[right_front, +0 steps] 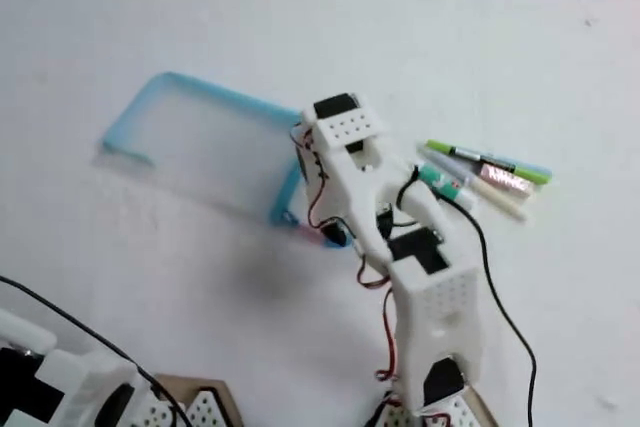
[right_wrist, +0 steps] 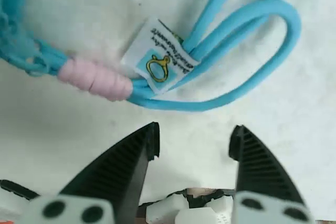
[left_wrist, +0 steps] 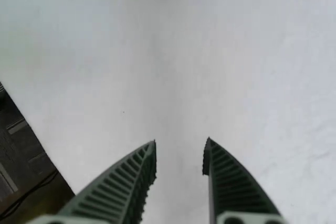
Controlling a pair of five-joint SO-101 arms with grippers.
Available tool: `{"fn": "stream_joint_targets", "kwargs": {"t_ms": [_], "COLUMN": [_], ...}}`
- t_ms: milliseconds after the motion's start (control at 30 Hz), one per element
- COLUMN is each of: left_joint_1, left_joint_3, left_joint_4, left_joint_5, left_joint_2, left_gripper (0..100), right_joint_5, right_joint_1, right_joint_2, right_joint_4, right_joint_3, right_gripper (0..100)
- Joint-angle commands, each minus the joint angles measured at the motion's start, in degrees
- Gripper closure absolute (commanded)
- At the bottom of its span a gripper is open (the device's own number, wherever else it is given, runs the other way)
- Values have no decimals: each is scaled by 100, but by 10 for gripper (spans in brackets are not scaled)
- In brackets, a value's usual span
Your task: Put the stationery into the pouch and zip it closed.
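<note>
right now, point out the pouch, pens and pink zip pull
pouch (right_front: 205, 147): high view, clear face
pens (right_front: 485, 172): high view, middle of bundle
pink zip pull (right_wrist: 94, 80): right wrist view, its middle

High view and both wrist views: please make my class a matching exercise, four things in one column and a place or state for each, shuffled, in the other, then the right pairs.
Things
1. pouch
2. pens
3. pink bead
4. left gripper

Places or states
a. jaws open over bare table
b. clear with blue edging, lying flat
c. right next to the white tag
d. bunched together on the table, outside the pouch

Pairs: 1-b, 2-d, 3-c, 4-a
</note>
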Motion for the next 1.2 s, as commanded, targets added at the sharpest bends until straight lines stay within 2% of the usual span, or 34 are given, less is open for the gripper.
{"fn": "stream_joint_targets", "kwargs": {"t_ms": [0,233,333,400,600,667,933,1167], "left_joint_1": [4,-4,-4,-4,-4,-4,-4,13], "left_joint_3": [-35,-35,-35,-35,-70,-70,-35,-79], "left_joint_4": [-35,-26,-35,-35,-35,-44,-281,-316], "left_joint_5": [-44,-44,-44,-44,-44,-44,-44,-44], "left_joint_2": [-251,-251,-251,-251,-251,-251,-251,-251], "left_gripper": [835,835,835,835,835,835,835,835], "right_joint_5": [167,123,193,686,3798,4466,5626,5776], "right_joint_1": [57,435,743,857,848,857,927,1007], "right_joint_2": [-892,-2018,-2105,-2009,-1393,-1086,-409,163], "right_joint_4": [119,31,-347,-681,-1648,-1727,-1824,-1824], "right_joint_3": [167,202,237,299,484,466,246,-396], "right_gripper": [725,726,726,726,726,726,726,726]}}
